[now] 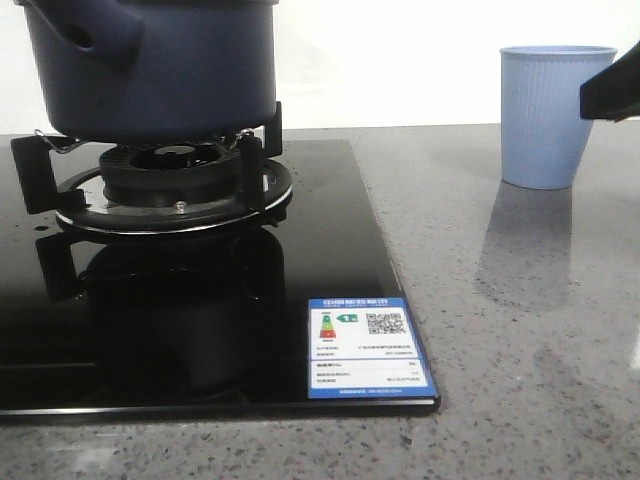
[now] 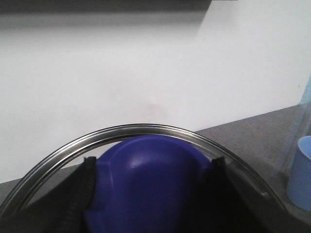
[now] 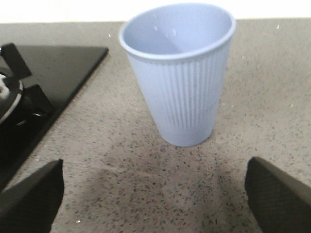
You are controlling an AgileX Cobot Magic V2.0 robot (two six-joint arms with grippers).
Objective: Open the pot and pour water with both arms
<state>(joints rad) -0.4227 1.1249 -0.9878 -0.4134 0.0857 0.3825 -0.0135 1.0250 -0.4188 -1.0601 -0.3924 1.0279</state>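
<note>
The dark navy pot [image 1: 150, 65] stands on the burner grate [image 1: 175, 185] at the back left, its top out of the front view. In the left wrist view my left gripper [image 2: 153, 167] is shut on the blue lid knob [image 2: 150, 189]. The lid's steel rim [image 2: 131, 131] arcs around the knob. Whether the lid rests on the pot does not show. A light blue ribbed cup [image 1: 556, 115] stands at the back right. My right gripper [image 3: 154, 194] is open just in front of the cup [image 3: 179, 73], with bare counter between its fingers.
The black glass hob [image 1: 200, 330] covers the left half of the grey speckled counter [image 1: 520, 330] and carries a blue-and-white label [image 1: 365, 347] at its front right corner. A black part of the right arm [image 1: 612, 90] shows at the right edge, beside the cup.
</note>
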